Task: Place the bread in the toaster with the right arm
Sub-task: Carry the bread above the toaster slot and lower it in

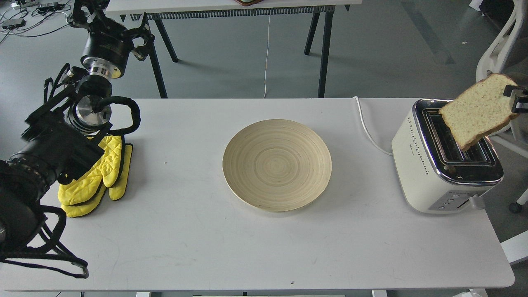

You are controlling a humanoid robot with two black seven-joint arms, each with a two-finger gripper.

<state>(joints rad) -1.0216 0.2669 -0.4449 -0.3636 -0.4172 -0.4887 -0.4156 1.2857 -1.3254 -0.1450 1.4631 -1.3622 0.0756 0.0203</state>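
Note:
The bread, a pale speckled slice with a brown crust, hangs tilted in the air with its lower corner just over the toaster's slots. My right gripper shows only at the right edge and is shut on the slice's upper right edge. The rest of the right arm is out of view. The cream-white toaster with a chrome top stands at the table's right end, both slots open upward. My left gripper is at the top left, dark and large, and its fingers cannot be told apart.
A round bamboo plate lies mid-table. Yellow oven mitts lie at the left by my left arm. The toaster's white cord runs off the table's back edge. Another table's black legs stand behind, and a white chair at the right.

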